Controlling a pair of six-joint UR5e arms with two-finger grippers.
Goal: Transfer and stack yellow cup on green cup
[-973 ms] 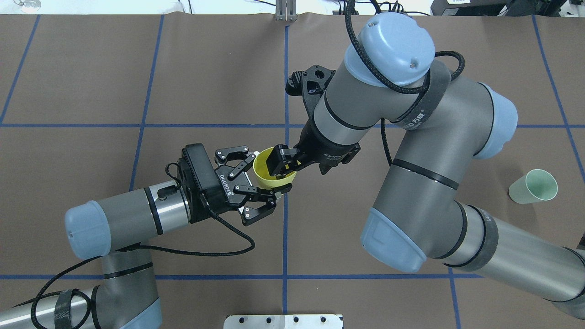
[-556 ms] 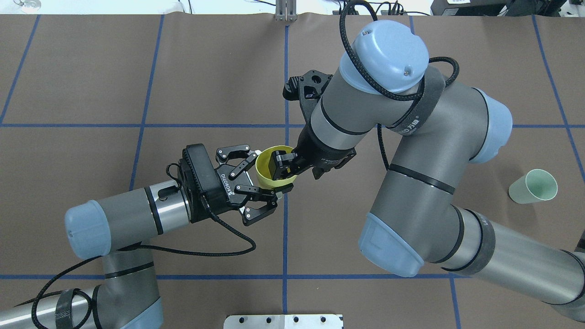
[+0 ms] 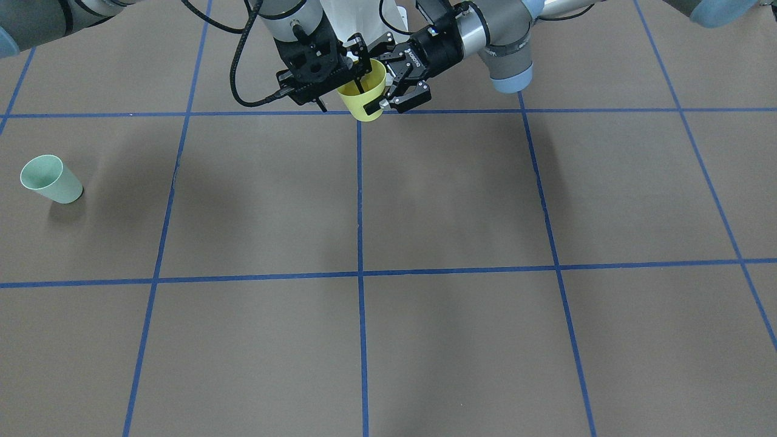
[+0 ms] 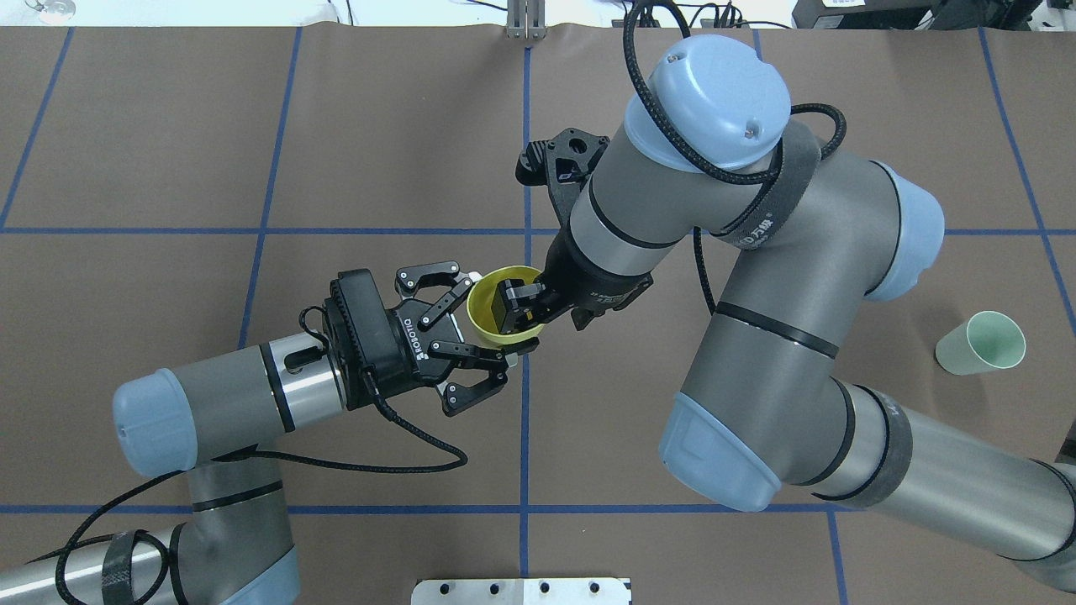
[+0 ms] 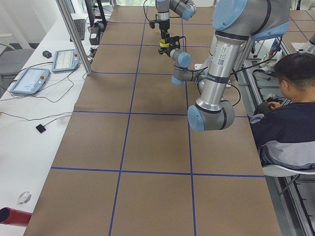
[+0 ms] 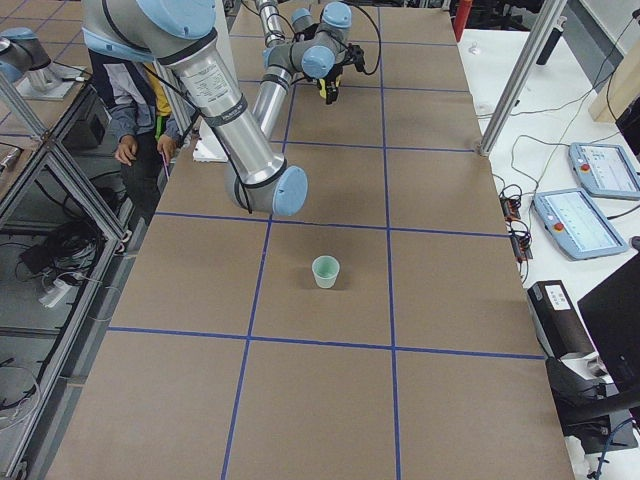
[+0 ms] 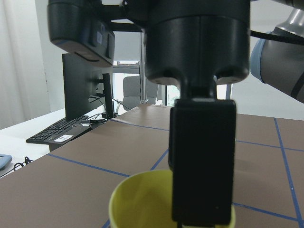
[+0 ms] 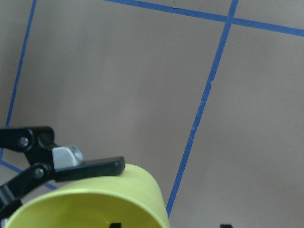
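Observation:
The yellow cup [image 4: 482, 308] hangs in the air over the table's middle, rim up. My right gripper [image 4: 522, 307] is closing on its rim, one finger inside the cup and one outside. My left gripper [image 4: 492, 318] holds the cup from outside, its fingers on either side. In the front view the cup [image 3: 362, 97] sits between both grippers. The left wrist view shows the cup [image 7: 142, 199] with the right finger inside it. The green cup [image 4: 979, 343] stands upright far to the right, but far to the left in the front view [image 3: 51, 180].
The brown table cover [image 4: 168, 134] carries a grid of blue tape lines. A metal plate [image 4: 521, 591] lies at the near edge. A seated person [image 5: 288, 113] is beside the table in the left view.
My right gripper has begun to close on the yellow cup's rim. My left arm has hardly moved.

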